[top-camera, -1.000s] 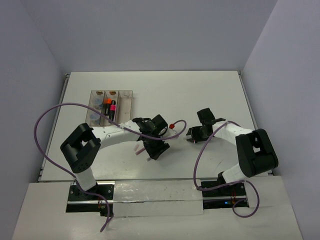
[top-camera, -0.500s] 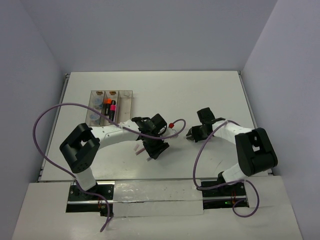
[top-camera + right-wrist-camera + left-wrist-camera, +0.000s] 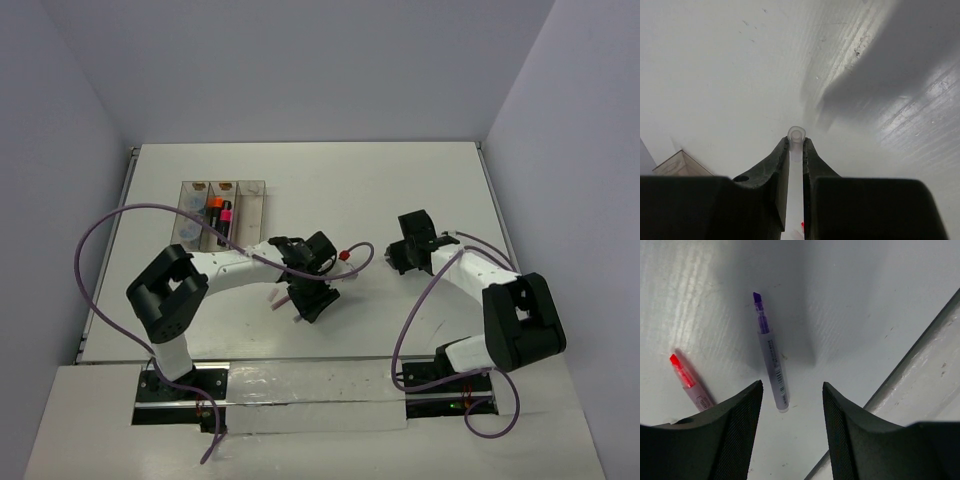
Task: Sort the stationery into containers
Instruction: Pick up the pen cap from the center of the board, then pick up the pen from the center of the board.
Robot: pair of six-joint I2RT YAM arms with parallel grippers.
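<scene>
Hovering low over the counter (image 3: 400, 190), the left hand (image 3: 791, 386) is spread, one finger on each side of the purple highlighter (image 3: 771, 357) lying flat below. It seems set to close across the barrel (no contact yet). A red-tipped pen (image 3: 690, 385) lies near, apart from it. Further out, the right hand (image 3: 796, 145) is pressed together, pinching a thin pale pen (image 3: 797, 134) along its fingers, the end poking past the tips. Far back left sits the clear tray (image 3: 250, 210): orange-black highlighter (image 3: 213, 207) and pink-black highlighter (image 3: 226, 215) share the middle compartment, probably where the purple one belongs.
</scene>
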